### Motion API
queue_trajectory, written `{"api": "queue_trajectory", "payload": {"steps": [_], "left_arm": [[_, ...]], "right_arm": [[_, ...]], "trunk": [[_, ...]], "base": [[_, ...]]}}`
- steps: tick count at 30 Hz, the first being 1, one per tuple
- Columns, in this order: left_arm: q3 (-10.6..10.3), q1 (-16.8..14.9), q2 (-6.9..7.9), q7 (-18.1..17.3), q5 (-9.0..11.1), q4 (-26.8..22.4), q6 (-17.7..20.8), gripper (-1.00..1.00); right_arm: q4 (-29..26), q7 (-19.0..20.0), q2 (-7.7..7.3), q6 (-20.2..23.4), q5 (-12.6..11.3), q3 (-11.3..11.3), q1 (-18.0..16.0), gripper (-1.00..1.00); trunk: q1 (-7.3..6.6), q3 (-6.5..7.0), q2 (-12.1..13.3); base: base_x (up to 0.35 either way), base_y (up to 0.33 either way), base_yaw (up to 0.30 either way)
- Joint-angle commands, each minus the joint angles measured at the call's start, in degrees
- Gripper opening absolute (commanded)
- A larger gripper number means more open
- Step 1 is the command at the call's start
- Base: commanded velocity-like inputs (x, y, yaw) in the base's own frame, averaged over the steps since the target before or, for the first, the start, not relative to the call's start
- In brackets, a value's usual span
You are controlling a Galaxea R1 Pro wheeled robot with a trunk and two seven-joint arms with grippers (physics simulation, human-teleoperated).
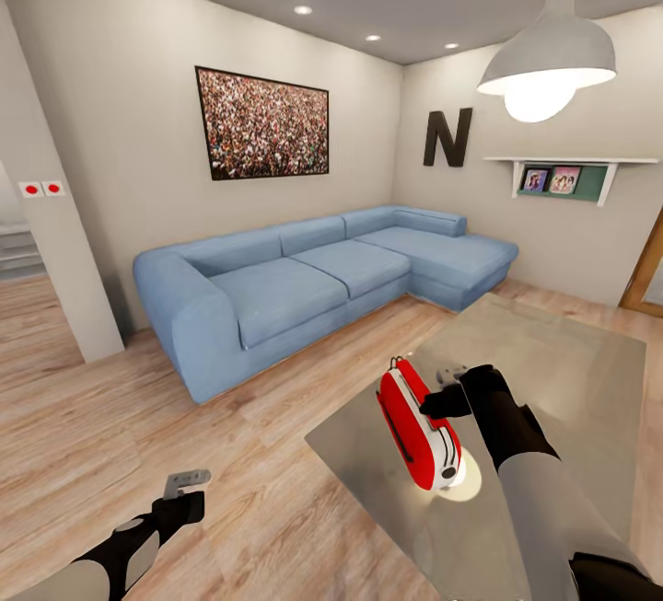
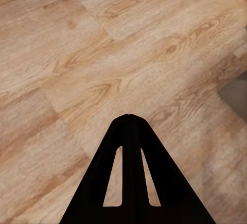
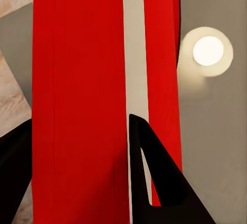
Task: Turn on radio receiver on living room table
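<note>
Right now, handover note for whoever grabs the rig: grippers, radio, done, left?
Left gripper: shut, holding nothing, hanging over the wood floor.
Right gripper: fingers either side of the radio receiver, holding it.
Radio receiver: held above the glossy grey table, near its corner, lamp reflection beside it.
Done: robot at the table, right arm at the radio.
Left: press the power button; whether it is on can't be told.

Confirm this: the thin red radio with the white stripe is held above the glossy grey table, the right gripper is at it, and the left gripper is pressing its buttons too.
Wrong about the left gripper. The left wrist view shows it closed over the light wood plank floor, away from the thin red radio with the white stripe. The rest holds: the head view shows the radio held above the glossy grey table with the right gripper at it.
</note>
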Motion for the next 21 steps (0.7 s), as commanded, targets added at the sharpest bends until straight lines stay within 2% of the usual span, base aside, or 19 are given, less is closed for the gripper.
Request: {"api": "queue_trajectory", "payload": {"steps": [1, 21], "left_arm": [[0.01, 0.00, 0.00, 0.00, -0.02, 0.00, 0.00, -1.00], [0.01, 0.00, -0.01, 0.00, -0.05, 0.00, -0.08, -1.00]], "right_arm": [[-0.02, 0.04, 0.00, -0.01, -0.27, -0.01, -0.02, -1.00], [0.30, -0.68, 0.00, 0.58, -0.15, 0.08, -0.01, -1.00]], "trunk": [[0.22, -0.18, -0.42], [4.40, -3.59, -8.04]], "base": [[0.000, 0.000, 0.000], [0.000, 0.000, 0.000]]}}
